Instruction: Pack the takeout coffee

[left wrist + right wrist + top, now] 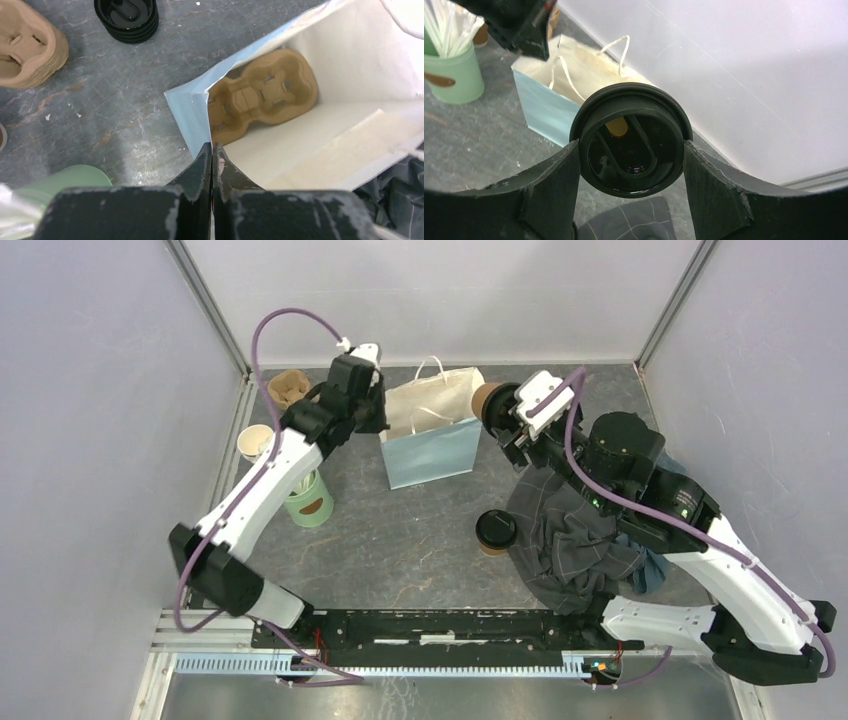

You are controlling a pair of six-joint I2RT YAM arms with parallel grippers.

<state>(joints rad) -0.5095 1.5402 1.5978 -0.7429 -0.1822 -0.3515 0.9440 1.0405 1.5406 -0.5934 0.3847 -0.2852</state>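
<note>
Illumination even, diffuse, overhead; shadows soft. Right wrist view: lower corners vignetted; black sip lid [630, 145] shows faint reflections.

From my console the left arm [265, 485] and right arm [740, 575] look alike: smooth white shells on the long links, with bulky black housings [625, 455] at the joints. A purple cable [262, 335] runs along each arm, and a white block sits at each wrist. The left pincer [212, 150] has matte black fingers [197, 172] with paint chipped pale along the edges. The right pincer [630, 145] has broad black fingers [724, 200] with the same grey-nicked rims.
</note>
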